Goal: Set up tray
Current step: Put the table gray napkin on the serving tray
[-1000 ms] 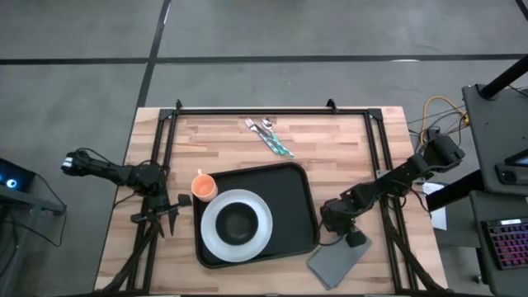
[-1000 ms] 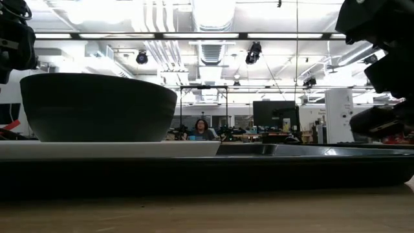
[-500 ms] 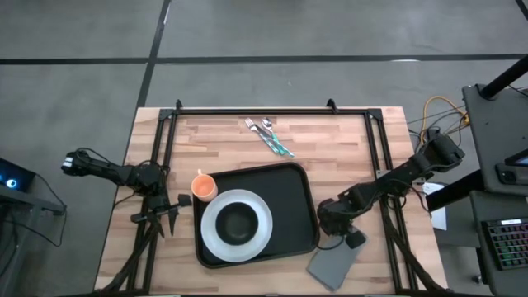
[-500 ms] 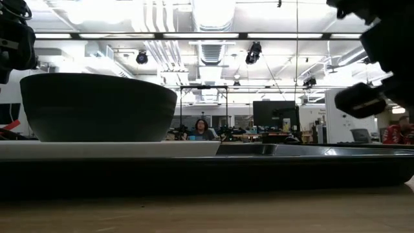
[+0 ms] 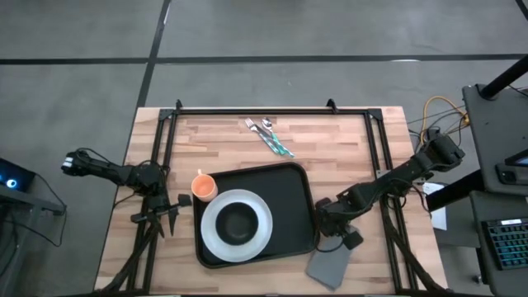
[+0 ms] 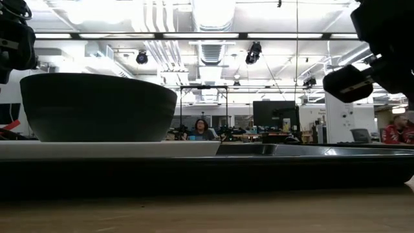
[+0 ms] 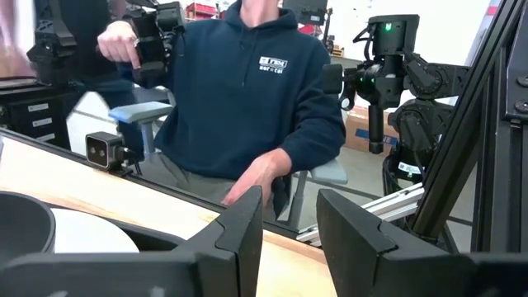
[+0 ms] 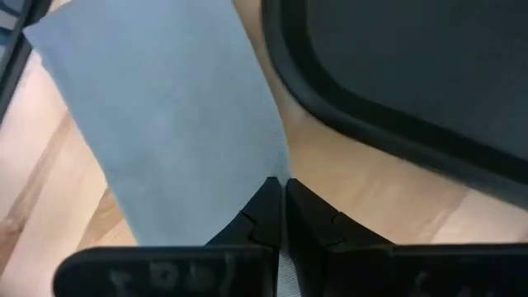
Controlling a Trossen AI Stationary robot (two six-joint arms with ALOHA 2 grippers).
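The tray (image 5: 293, 194) is seen at table centre, long side running left to right in the high view. A white plate (image 5: 216, 235) is set in the tray's near-left part, with a dark bowl (image 5: 238, 222) on it. An orange cup (image 5: 204, 186) is placed in the tray's left far corner. A fork and spoon (image 5: 270, 137) are laid side by side near the table's far edge, well apart from the tray.

The right gripper (image 5: 337, 235) is positioned just off the tray's right near corner, over the table. In the right wrist view its fingers (image 8: 266, 216) are closed together, with the edge of the grey napkin (image 8: 165, 124) pinched between them. The napkin (image 5: 328, 266) is seen held up over the table near the front edge, just beside the tray's right near corner; in the right wrist view a strip of bare wood is visible between napkin and tray rim (image 8: 363, 124).

The left gripper (image 5: 165, 216) is parked at the table's left side, apart from the tray. In the left wrist view its fingers (image 7: 247, 227) are spread, with nothing held. A seated person (image 7: 247, 99) in a dark blue sweatshirt is visible beyond the table in that view.

In the low view the bowl (image 6: 97, 107) is seen on the plate (image 6: 110, 149).
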